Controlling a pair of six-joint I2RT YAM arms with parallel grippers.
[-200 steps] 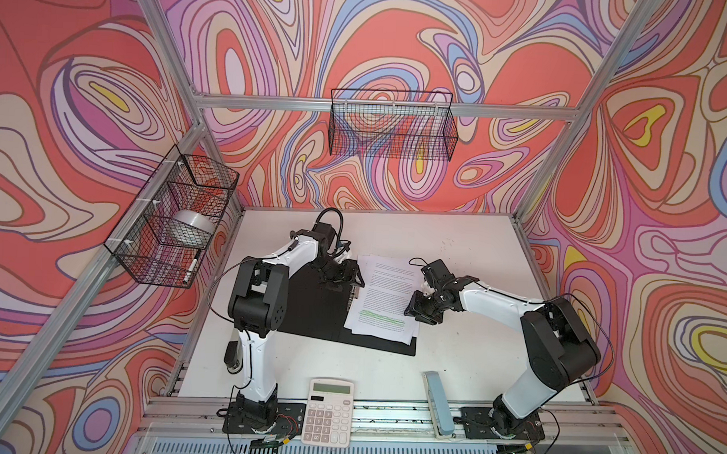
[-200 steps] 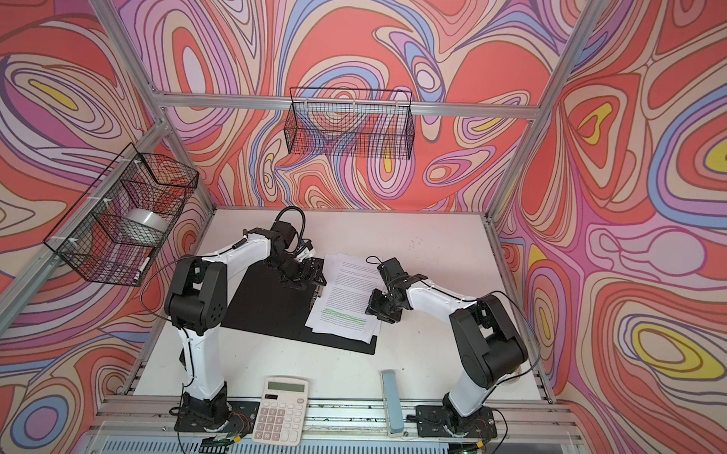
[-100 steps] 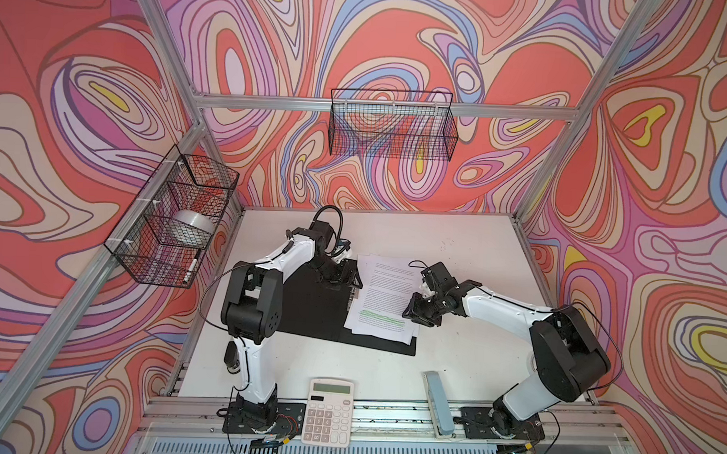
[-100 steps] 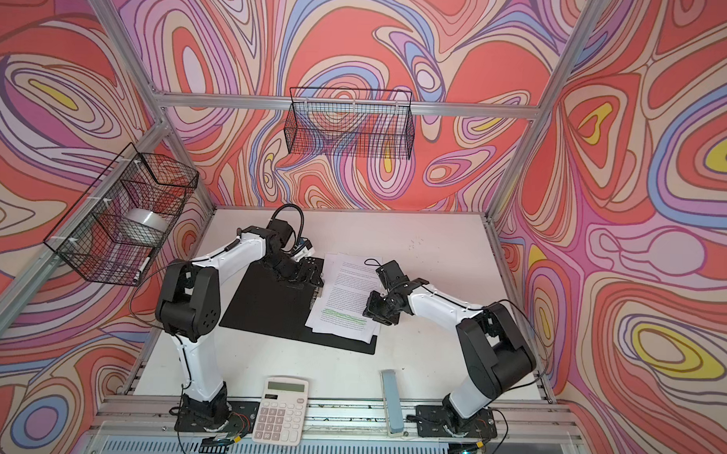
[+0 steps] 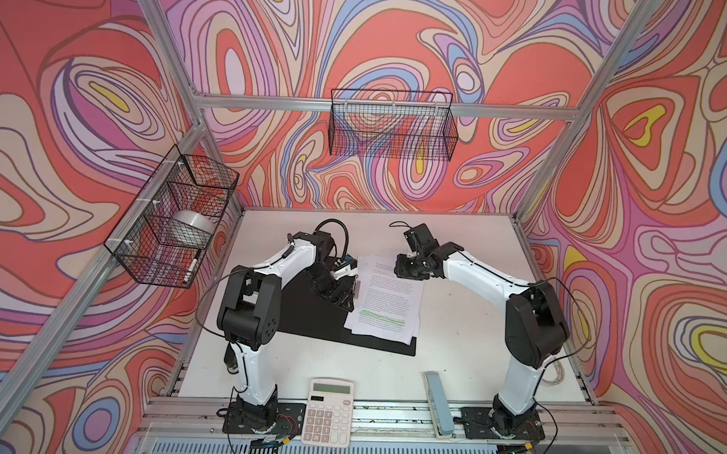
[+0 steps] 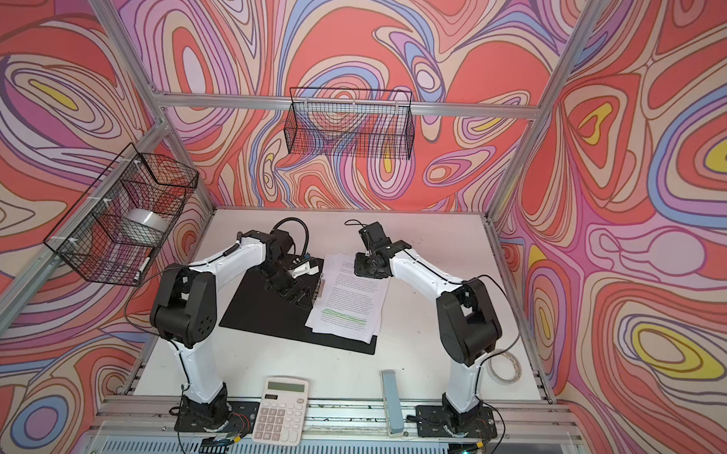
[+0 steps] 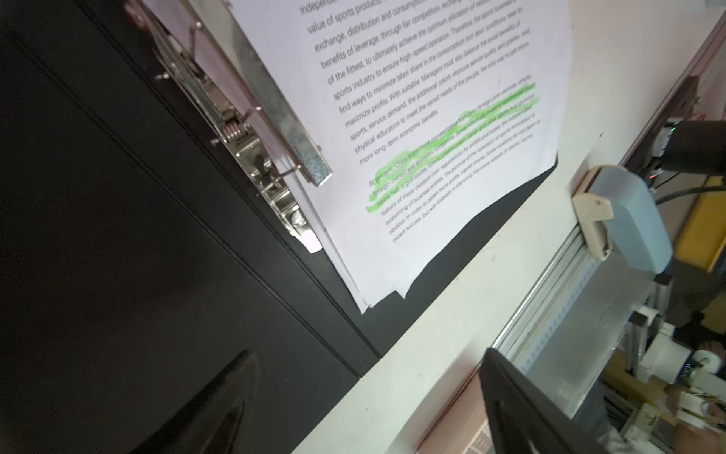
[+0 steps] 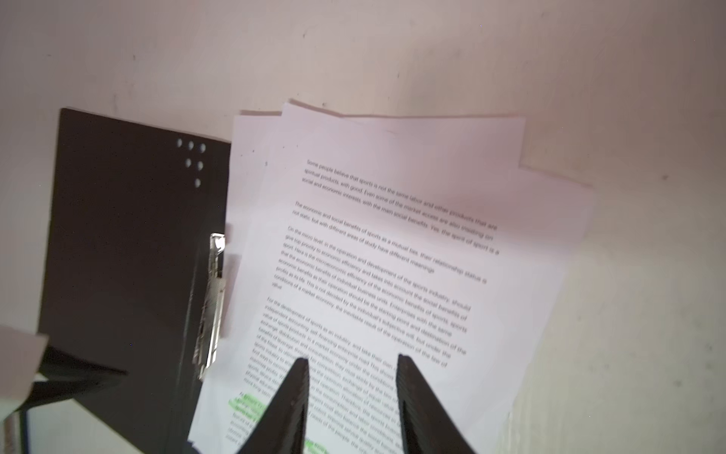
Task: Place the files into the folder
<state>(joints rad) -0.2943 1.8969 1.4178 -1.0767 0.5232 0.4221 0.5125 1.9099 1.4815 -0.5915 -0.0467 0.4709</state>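
the files (image 5: 386, 297) lie fanned on the open folder (image 5: 309, 313). the left hand (image 7: 367, 353) gapes wide, empty; the right hand (image 8: 351, 358), half open, seemingly hovers clear of them.

In both top views much of the right half of the folder (image 5: 308, 317) is covered by the files (image 5: 386, 303). The left gripper (image 5: 345, 296) is lost against the folder's black inside, so its jaws cannot be made out there. The tips of the right gripper (image 5: 400, 271) are hidden under its own wrist, and contact with the paper cannot be told. In the left wrist view the files (image 7: 393, 98) are cut off by the picture's edge and their lowest lines are blurred. In the right wrist view the highlighted lines are partly hidden behind the fingers (image 8: 286, 405). The keys of the calculator (image 5: 328, 412), at the desk's front edge, are too small to be read.
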